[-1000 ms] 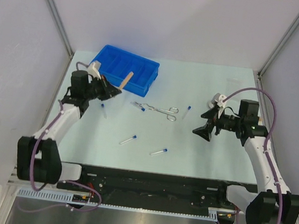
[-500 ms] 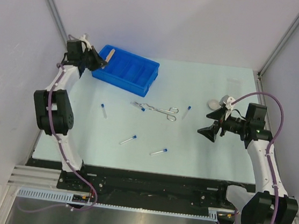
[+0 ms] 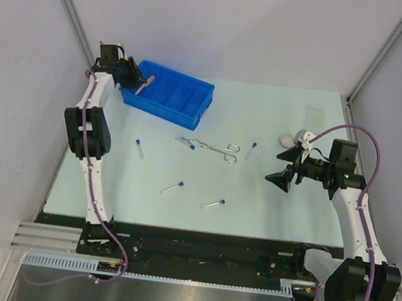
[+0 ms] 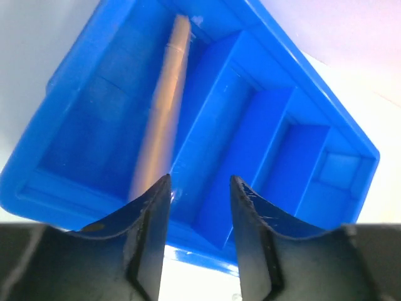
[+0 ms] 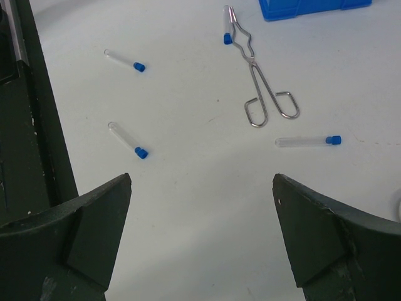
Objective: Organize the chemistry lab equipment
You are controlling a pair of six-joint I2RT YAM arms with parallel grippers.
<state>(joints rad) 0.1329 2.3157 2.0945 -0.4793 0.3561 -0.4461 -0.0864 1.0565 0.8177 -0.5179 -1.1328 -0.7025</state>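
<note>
The flat wooden stick (image 4: 164, 106) lies in the largest, end compartment of the blue bin (image 4: 326, 163); it also shows in the top view (image 3: 144, 84). My left gripper (image 4: 199, 180) hovers open over the bin's end (image 3: 135, 79), with nothing between the jaws. My right gripper (image 3: 280, 171) is wide open and empty above the table (image 5: 202, 179). The metal tongs (image 3: 216, 148) (image 5: 263, 81) lie mid-table. Several blue-capped tubes lie loose, such as one tube (image 3: 172, 187) and another (image 5: 307, 141). The white dish (image 3: 288, 140) sits beside my right arm. The brown-handled tool and the tube rack are out of view.
The blue bin (image 3: 185, 101) stands at the back left, its smaller compartments bare. Grey walls close in the table on the left, right and back. A black rail (image 5: 31, 125) runs along the near edge.
My left arm swung back and left to the bin's far end and let go of the wooden stick, which now lies in the bin. My right gripper drew slightly right, then stayed still.
</note>
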